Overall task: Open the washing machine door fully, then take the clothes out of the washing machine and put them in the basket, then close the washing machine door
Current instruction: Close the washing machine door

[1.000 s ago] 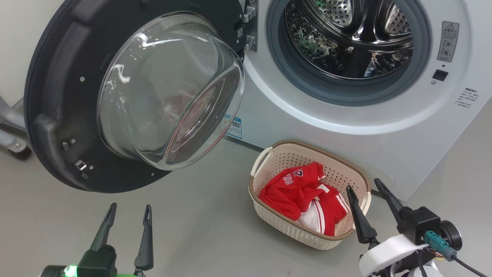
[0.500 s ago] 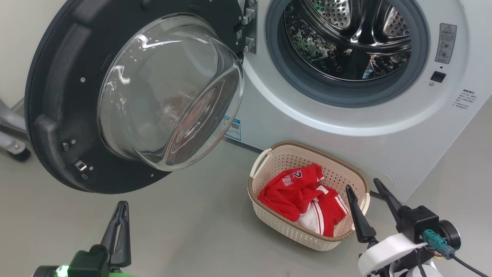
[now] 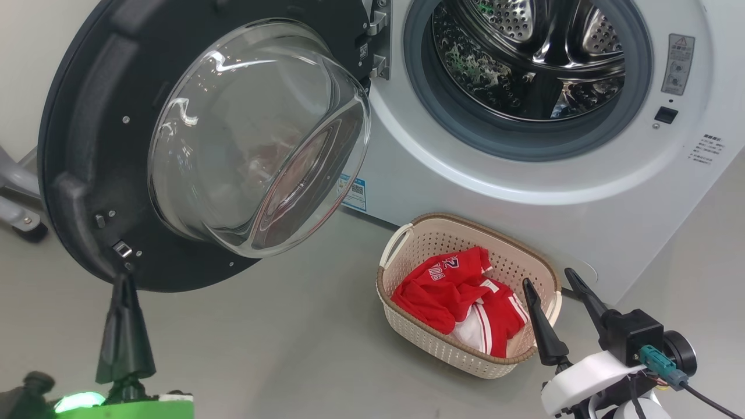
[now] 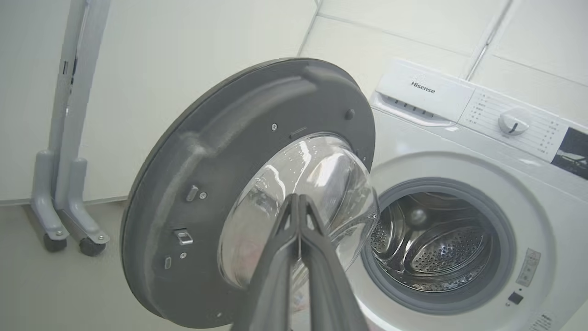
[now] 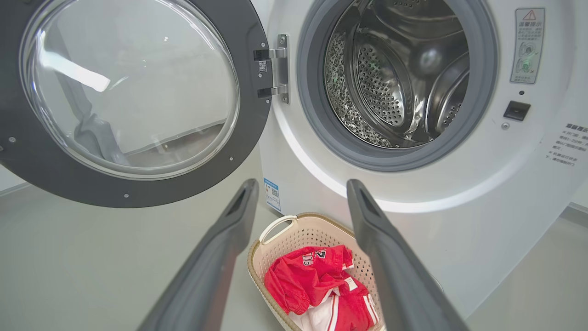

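Observation:
The washing machine door [image 3: 75, 145] stands swung out to the left, its glass bowl facing me. The washing machine [image 3: 524, 186] shows its bare steel drum [image 3: 524, 52]. On the floor in front of it sits the basket [image 3: 483, 224], with the red and white clothes [image 3: 454, 291] in it. My left gripper [image 3: 123, 280] is shut on nothing, its tips just below the door's lower rim. In the left wrist view the left gripper [image 4: 297, 196] points at the door [image 4: 206, 161]. My right gripper [image 3: 548, 278] is open beside the basket's right end. In the right wrist view the right gripper [image 5: 302, 184] hangs above the basket [image 5: 303, 216] and the clothes [image 5: 308, 280].
A grey stand on castors [image 4: 64, 220] stands against the wall left of the door, with its foot [image 3: 17, 215] at the left edge of the head view. Bare grey floor [image 3: 279, 349] lies between my left gripper and the basket.
My left gripper has shut and moved left and up to the door's lower rim. The right gripper has stayed open beside the basket.

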Tool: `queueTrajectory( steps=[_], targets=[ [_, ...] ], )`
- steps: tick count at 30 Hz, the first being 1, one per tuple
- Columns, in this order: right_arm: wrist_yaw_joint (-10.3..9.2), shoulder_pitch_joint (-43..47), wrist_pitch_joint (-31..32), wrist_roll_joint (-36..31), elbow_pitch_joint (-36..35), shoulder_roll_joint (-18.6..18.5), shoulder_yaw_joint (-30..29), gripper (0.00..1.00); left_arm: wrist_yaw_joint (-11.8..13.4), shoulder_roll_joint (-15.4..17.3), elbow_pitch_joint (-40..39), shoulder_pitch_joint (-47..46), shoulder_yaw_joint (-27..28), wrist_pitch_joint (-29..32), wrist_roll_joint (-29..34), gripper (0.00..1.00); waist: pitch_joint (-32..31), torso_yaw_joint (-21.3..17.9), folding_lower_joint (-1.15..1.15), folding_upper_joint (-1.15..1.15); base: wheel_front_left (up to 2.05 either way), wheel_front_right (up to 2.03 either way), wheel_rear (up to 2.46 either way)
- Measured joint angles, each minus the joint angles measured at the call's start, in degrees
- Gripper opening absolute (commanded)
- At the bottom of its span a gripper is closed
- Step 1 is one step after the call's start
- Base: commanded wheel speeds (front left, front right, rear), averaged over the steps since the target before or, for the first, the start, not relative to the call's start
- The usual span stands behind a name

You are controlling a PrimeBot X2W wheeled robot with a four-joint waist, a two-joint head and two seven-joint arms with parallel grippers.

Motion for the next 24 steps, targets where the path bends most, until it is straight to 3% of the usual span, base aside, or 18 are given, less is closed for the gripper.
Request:
queueTrajectory(
  steps=[8, 12, 17, 20, 24],
  targets=[
    [-0.08, -0.2, 0.0, 0.0, -0.1, 0.0, 0.0, 1.0, -5.3, 0.0, -5.1, -2.3, 4.8, -0.6, -24.0, 0.0, 0.4, 0.1, 0.0, 0.0, 0.0, 0.0, 0.0],
    [-0.09, -0.3, 0.0, 0.0, 0.0, -0.1, -0.2, 1.0, -6.2, -0.1, -6.2, -5.5, 7.7, -0.7, -30.2, 0.0, 0.8, 0.1, 0.0, 0.0, 0.0, 0.0, 0.0],
    [-0.23, -0.3, 0.0, 0.0, 0.0, -0.1, -0.3, 1.0, -6.2, 0.1, -5.8, -10.7, 13.6, 0.5, -34.8, 0.0, 0.7, 0.0, 0.0, 0.0, 0.0, 0.0, 0.0],
    [-0.24, -0.3, 0.0, 0.0, -0.1, -0.1, -0.2, 1.0, -6.0, 3.2, -3.5, -14.1, 17.2, 2.7, -37.3, 0.0, 0.8, -0.1, 0.0, 0.0, 0.0, 0.0, 0.0],
    [-0.23, -0.3, 0.0, 0.0, -0.1, -0.1, -0.2, 1.0, -3.7, 7.5, 1.6, -19.9, 21.4, 5.5, -40.4, 0.0, 1.1, -0.2, 0.0, 0.0, 0.0, 0.0, 0.0]
  ],
)
